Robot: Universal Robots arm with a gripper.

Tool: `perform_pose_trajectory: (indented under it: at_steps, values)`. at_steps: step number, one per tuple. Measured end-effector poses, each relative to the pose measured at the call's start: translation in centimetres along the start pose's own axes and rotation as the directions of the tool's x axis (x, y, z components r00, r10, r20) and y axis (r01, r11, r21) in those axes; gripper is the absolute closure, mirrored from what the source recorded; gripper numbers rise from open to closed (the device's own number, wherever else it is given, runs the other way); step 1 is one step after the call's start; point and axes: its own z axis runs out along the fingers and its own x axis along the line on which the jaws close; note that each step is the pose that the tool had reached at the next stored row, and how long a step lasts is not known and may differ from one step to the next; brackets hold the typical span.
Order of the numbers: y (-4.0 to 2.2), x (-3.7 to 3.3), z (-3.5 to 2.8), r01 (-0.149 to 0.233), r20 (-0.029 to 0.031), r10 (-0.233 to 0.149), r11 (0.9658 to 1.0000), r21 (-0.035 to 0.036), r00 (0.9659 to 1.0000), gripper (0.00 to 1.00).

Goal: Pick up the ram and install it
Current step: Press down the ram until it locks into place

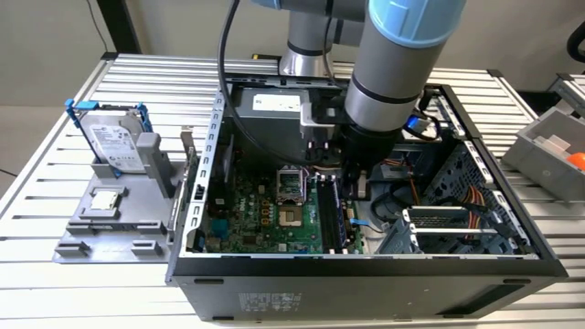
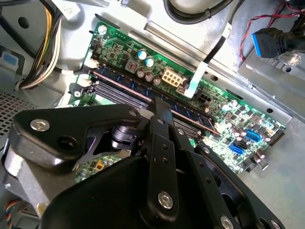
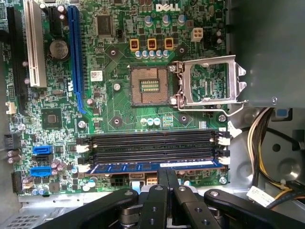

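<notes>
The worktop (image 1: pixel 55 171) of metal slats carries an open computer case (image 1: pixel 366 274), lying on its side, and the arm reaches down into it from above. On the exterior view's left, a grey stand (image 1: pixel 109 226) holds the hard drive (image 1: pixel 114 140) and a small square chip (image 1: pixel 105 200); both are well apart from the work.

Inside the case lies the green motherboard (image 3: pixel 114 95) with 4 long memory slots (image 3: pixel 152 143) side by side. The ram (image 3: pixel 128 168) stands already in the slot nearest to the tool, a narrow bluish stick with a white label, running along the whole slot.

The tool (image 3: pixel 167 174) is just over the middle of the ram. Its 2 fingers (image 3: pixel 163 175) are together with no gap between them, and they hold nothing. They close along the length of the stick, not across it, so I judge that they press on its top edge and do not grip it. In the second wrist view the fingertip (image 2: pixel 159 106) reaches the slot line, but real contact I cannot confirm.

To do this step well, the push should go straight down and stay centred, so both ends sink equally. The white latches (image 3: pixel 224 160) at the slot ends are the sign to watch: I cannot tell if they are fully closed. A tilted or off-centre push could lift 1 end or bend the board.
</notes>
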Motion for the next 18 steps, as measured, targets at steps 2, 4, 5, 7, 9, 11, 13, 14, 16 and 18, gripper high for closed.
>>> perform_pose_trajectory:
  at_steps: [2,4,5,7,9,11,13,14,16,18]
  values:
    - [0.0,0.01,0.17,0.0,0.0,0.0,1.0,-0.0006,1.0,1.0]
    - [0.0,0.04,0.37,0.0,-0.0001,0.0,1.0,-0.0017,1.0,1.0]
    - [0.0,0.06,0.47,0.0,-0.0002,0.0,1.0,-0.0022,1.0,1.0]
    - [-0.01,0.18,0.63,0.0,-0.0004,0.0,1.0,-0.0031,1.0,1.0]
    - [-0.04,0.54,0.8,0.0,-0.0004,0.0,1.0,-0.0049,1.0,1.0]
    - [-0.05,0.72,0.94,0.0,-0.0006,0.0,1.0,-0.0063,1.0,1.0]
    - [-0.06,0.86,1.12,0.0,-0.0006,0.0,1.0,-0.0077,1.0,1.0]
    - [-0.06,0.91,1.22,0.0,-0.0005,0.0,1.0,-0.0084,1.0,1.0]
    - [-0.06,0.99,1.35,0.0,-0.0005,0.0,1.0,-0.0097,1.0,1.0]
    - [-0.06,1.0,1.35,0.0,-0.0008,0.0,0.9999,-0.0101,1.0,1.0]
